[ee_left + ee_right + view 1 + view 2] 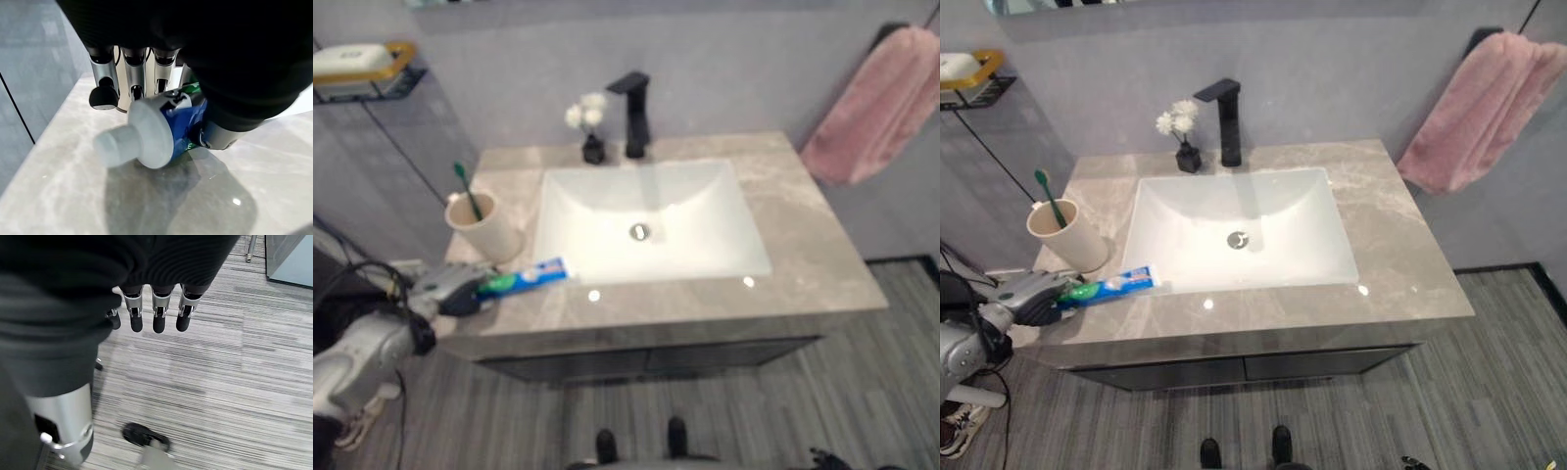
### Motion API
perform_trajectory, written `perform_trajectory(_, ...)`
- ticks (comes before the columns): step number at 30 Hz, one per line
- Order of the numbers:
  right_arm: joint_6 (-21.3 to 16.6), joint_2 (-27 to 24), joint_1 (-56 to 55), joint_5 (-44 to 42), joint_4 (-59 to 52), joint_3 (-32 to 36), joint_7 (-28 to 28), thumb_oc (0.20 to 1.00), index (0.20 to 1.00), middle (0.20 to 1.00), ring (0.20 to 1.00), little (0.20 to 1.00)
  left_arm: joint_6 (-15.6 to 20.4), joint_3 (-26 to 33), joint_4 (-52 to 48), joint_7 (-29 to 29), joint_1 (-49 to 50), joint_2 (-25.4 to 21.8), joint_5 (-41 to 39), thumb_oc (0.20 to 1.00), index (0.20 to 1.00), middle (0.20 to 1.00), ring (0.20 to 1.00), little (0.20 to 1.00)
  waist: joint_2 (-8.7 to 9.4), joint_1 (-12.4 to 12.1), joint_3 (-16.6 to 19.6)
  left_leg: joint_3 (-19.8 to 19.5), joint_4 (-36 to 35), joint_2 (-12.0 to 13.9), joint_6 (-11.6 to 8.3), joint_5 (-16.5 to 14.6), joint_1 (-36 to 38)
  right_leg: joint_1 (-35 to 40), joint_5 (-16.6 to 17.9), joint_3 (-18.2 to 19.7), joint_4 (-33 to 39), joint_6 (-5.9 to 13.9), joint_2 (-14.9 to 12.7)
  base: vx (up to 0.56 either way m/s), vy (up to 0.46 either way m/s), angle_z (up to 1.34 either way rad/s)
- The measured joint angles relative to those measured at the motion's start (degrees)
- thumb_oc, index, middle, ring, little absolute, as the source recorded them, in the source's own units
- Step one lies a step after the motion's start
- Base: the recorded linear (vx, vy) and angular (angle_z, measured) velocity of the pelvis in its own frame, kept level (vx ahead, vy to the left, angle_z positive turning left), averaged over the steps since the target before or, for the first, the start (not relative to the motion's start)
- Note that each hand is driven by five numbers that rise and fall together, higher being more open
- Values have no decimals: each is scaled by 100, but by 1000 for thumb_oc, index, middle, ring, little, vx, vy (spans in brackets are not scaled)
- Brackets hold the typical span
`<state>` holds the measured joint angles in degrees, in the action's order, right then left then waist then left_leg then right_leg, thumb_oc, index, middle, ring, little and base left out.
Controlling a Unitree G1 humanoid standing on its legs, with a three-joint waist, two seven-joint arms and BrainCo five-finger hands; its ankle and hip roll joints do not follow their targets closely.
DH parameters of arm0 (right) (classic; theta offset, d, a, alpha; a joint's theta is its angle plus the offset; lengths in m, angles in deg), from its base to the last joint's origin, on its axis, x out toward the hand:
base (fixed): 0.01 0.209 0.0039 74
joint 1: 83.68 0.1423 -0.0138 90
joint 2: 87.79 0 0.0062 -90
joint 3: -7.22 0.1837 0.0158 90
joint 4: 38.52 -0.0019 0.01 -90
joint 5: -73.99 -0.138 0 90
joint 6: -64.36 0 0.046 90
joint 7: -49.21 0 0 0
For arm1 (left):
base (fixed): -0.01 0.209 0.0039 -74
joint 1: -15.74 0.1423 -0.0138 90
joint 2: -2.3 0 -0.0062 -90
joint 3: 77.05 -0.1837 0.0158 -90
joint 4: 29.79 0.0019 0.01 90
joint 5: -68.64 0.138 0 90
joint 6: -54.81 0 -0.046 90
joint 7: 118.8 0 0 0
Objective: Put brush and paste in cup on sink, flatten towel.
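Countertop (822,264): left hand (450,290) fingers grip paste (530,275), tail visible; right hand (146,308) fingers seemingly relaxed.

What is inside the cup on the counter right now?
A green toothbrush stands in the cup, bristles up. Its lower end is hidden by the wall. The toothpaste lies outside, in the left hand.

Toothbrush (1050,201) in cup (1067,235) left of basin (1239,230); toothpaste (1111,285) just before cup; towel (1474,113) far right.

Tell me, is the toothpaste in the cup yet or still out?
Out. The toothpaste tube is held just above the counter beside the cup, its cap end in the left hand; the cup holds the toothbrush.
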<state>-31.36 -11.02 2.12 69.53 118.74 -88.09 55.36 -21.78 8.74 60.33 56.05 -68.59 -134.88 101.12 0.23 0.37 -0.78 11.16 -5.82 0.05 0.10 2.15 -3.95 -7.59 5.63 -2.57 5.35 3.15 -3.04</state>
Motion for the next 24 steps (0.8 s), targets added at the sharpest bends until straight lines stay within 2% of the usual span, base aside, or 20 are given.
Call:
perform_trajectory(3, -81, -13, -26, -309, -843, 123, -19, 1000, 1000, 1000, 1000, 1000, 34, 175, -118, 36, 205, 116, 1, 200, 200, 200, 200, 200, 31, 33, 0, 17, 1, 2, 0, 0, 14, 8, 1, 5, -1, 0, 0, -29, -29, -4)
perform_trajectory(4, -64, -28, -273, -303, -1685, 366, -24, 1000, 1000, 1000, 1000, 1000, 112, 392, -187, 47, 381, 287, 4, 200, 200, 200, 200, 200, 19, 60, -5, 38, 0, 2, -1, 0, 28, 11, 0, 26, 0, -1, 4, -13, -11, -5)
perform_trajectory(6, -114, -51, -328, -302, -2233, 709, -66, 1000, 1000, 1000, 1000, 1000, 148, 501, -252, 97, 532, 418, 11, 200, 200, 200, 200, 200, 8, 95, -24, 42, -7, 7, -10, -9, 104, 86, -2, 31, 0, -5, 10, -6, -3, -2)
perform_trajectory(8, -163, -136, -299, -305, -2361, 848, -188, 1000, 1000, 1000, 1000, 1000, 198, 518, -350, 153, 612, 490, 10, 200, 200, 200, 200, 200, 24, 113, -18, 49, -18, 14, -41, -66, 148, 125, -48, 49, 0, -2, 17, 0, 0, 0)
perform_trajectory(10, -149, -163, -511, -338, -2918, 1381, -318, 1000, 1000, 1000, 1000, 1000, 257, 617, -479, 198, 669, 726, 13, 200, 200, 200, 200, 200, 8, 113, -27, 50, -19, 15, -45, -82, 186, 166, -70, 57, 0, 0, 18, 0, 0, 0)
perform_trajectory(14, -154, -241, -774, -295, -3863, 1724, -512, 1000, 1000, 1000, 1000, 1000, 264, 908, -627, 393, 776, 1008, 90, 200, 200, 200, 200, 200, -26, 209, -27, 68, -17, 19, -24, -77, 198, 168, -56, 71, -1, -21, 25, -11, 4, -3)
perform_trajectory(20, -257, -270, -824, -134, -4535, 1914, -766, 1000, 1000, 1000, 1000, 1000, 252, 1257, -643, 746, 739, 1362, 172, 200, 200, 200, 200, 200, -46, 316, 0, 104, 8, 21, -21, -74, 228, 181, -45, 102, -3, -31, 31, -8, 10, -4)
perform_trajectory(24, -259, -285, -820, 172, -5094, 2113, -1000, 1000, 1000, 1000, 1000, 1000, 231, 1603, -927, 1039, 668, 1883, 182, 200, 200, 200, 200, 200, -53, 335, 2, 107, 9, 22, -21, -74, 253, 207, -44, 103, -3, -29, 32, 0, 0, 0)
